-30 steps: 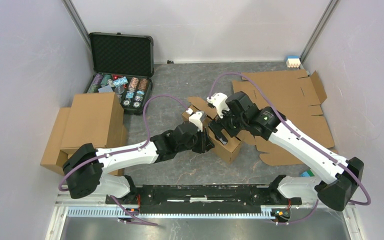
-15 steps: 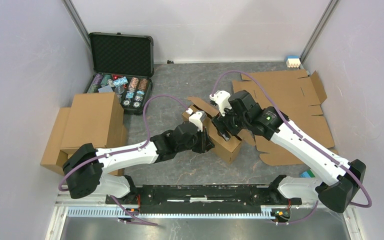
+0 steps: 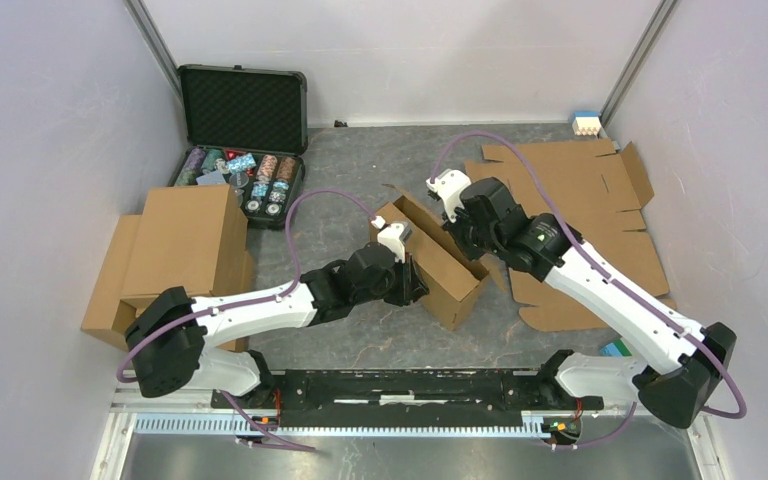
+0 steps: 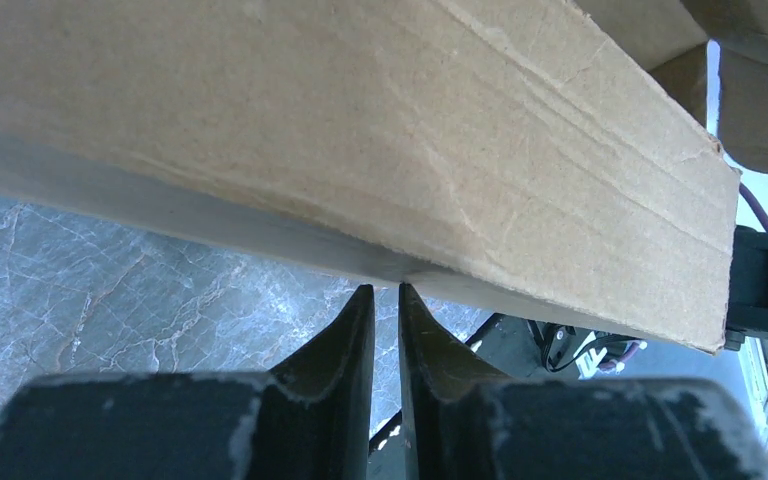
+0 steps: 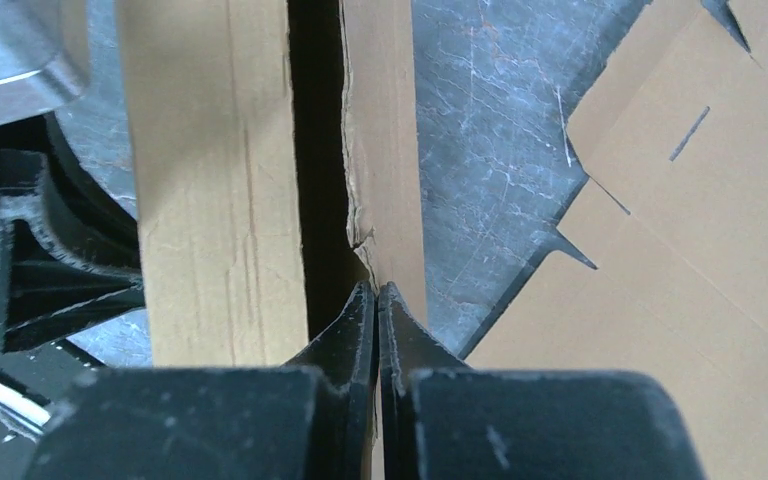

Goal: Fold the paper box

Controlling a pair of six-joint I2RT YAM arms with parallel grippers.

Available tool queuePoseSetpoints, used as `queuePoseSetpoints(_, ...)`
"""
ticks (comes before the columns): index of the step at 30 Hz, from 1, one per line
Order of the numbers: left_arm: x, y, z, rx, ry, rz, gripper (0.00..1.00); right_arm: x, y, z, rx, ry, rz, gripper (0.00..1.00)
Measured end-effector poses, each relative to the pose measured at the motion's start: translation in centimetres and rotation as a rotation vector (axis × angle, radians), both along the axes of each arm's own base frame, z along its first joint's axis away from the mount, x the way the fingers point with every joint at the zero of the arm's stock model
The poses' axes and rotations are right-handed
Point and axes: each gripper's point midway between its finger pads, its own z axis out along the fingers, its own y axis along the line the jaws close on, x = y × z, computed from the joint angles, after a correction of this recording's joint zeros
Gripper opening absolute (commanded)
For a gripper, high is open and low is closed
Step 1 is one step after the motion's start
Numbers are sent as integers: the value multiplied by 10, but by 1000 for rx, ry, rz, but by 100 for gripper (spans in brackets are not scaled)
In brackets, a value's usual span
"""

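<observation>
The paper box [image 3: 450,275] is a brown cardboard tray lying diagonally at mid-table, open on top. My left gripper [image 3: 418,283] is at its near-left long wall. In the left wrist view that wall [image 4: 360,120] fills the top, and the gripper [image 4: 380,292] rests against its lower edge with only a narrow slit between the fingers. My right gripper [image 3: 463,238] reaches in from the far right. The right wrist view shows it [image 5: 377,290] shut on the thin upright wall [image 5: 385,150], with the opposite wall [image 5: 220,200] to the left.
An open black case of poker chips [image 3: 243,150] stands at the back left. Finished cardboard boxes [image 3: 185,245] are stacked at the left wall. Flat cardboard blanks [image 3: 580,200] cover the right side, under the right arm. A small white block [image 3: 586,124] sits in the back right corner.
My right gripper went from wide open to shut on the box's far wall and moved back and right. The box now shows its open inside. The left arm stayed put.
</observation>
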Motion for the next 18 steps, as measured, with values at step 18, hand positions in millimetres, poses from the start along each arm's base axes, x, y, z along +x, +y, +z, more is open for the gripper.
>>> queuePoseSetpoints(18,0,2,-2,9,0,7,21,-38,46,15,229,135,218,5)
